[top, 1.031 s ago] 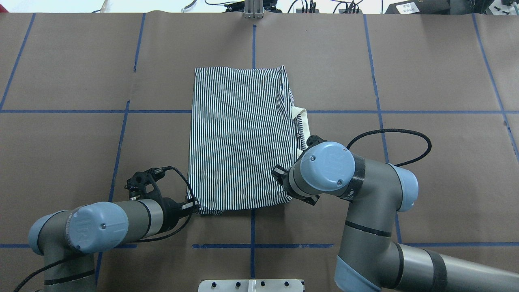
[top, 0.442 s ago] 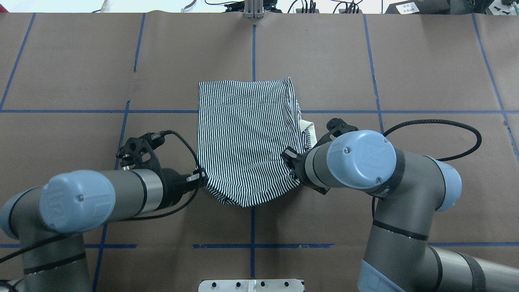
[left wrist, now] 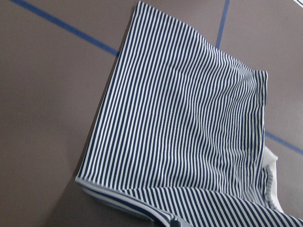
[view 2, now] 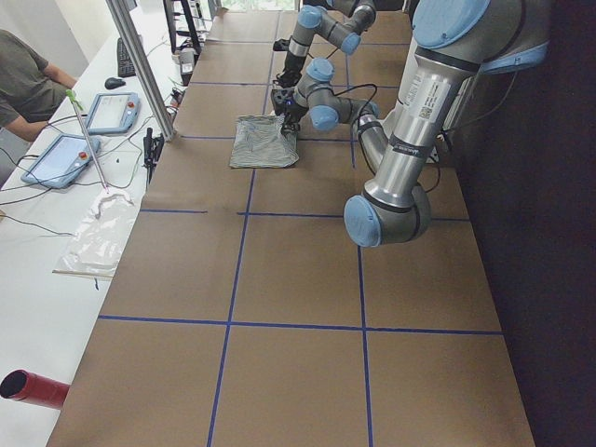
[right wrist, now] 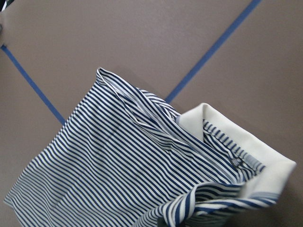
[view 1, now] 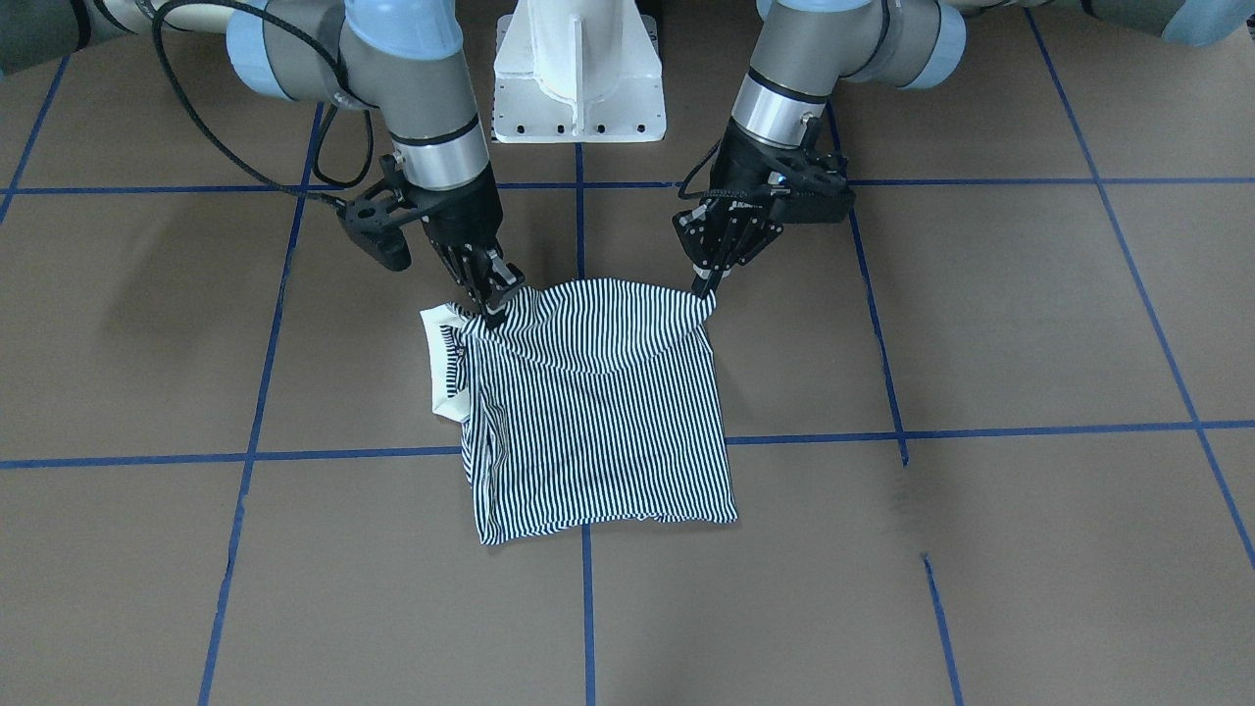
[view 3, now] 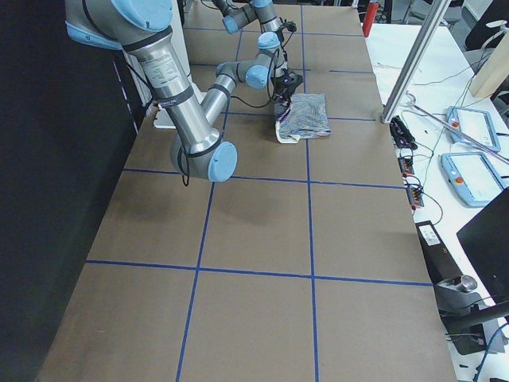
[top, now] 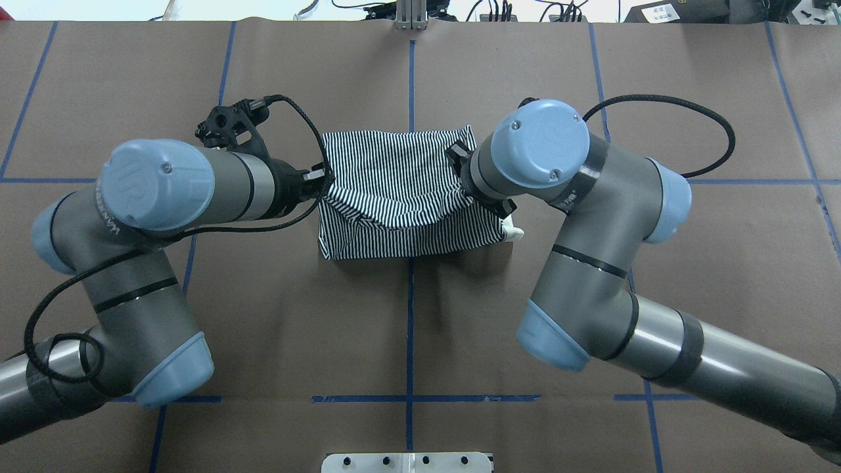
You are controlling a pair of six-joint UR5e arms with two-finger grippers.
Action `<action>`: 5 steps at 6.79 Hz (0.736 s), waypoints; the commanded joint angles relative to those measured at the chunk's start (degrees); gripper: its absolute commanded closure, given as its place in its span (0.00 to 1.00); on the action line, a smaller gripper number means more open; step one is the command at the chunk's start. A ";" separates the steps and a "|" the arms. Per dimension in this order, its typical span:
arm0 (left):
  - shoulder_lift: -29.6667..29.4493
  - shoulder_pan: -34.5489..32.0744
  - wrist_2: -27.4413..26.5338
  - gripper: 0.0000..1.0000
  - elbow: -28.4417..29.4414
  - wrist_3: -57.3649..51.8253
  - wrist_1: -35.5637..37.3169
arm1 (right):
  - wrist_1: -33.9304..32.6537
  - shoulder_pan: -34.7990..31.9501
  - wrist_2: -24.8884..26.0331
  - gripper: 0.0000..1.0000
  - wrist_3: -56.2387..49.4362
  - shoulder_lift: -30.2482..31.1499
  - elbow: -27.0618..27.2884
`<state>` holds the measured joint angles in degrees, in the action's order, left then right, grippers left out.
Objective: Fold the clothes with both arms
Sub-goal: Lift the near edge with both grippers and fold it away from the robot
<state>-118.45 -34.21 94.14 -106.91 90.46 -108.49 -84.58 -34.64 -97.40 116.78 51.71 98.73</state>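
A worktop (top: 657,98) covered in brown paper and ruled into squares by blue tape is seen. Beyond its far edge a white bench (view 2: 37,307) is set with tablets (view 2: 114,112) and cables, and a person (view 2: 23,79) is seated there. The striped polo shirt (top: 394,197) is laid across the centre line, toward the far edge. Its robot-side edge is held raised and sags in the middle. One corner is pinched in the closed left gripper (view 1: 708,284), and the other, by the cream collar (view 1: 441,373), in the closed right gripper (view 1: 493,302).
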 commanded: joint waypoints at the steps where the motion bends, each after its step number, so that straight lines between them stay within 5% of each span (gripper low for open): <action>1: -4.13 -2.53 -0.09 1.00 12.18 -1.86 -6.26 | 7.57 -4.98 -5.67 1.00 -0.58 -6.50 -15.16; 2: -7.29 -3.05 -0.35 1.00 19.48 -3.95 -9.00 | 12.55 -5.78 -6.74 0.93 -0.41 -10.11 -23.76; 4: -16.57 -8.47 -2.01 1.00 37.11 -17.08 -13.57 | 21.09 -9.11 -8.77 0.53 -2.85 -17.04 -40.63; 5: -21.16 -11.55 -2.90 0.65 45.83 -21.86 -18.38 | 21.73 -10.61 -8.86 0.01 -7.05 -18.91 -44.02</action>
<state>-133.97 -42.25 92.34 -71.52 74.81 -122.31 -64.93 -43.46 -105.91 113.45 35.91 60.92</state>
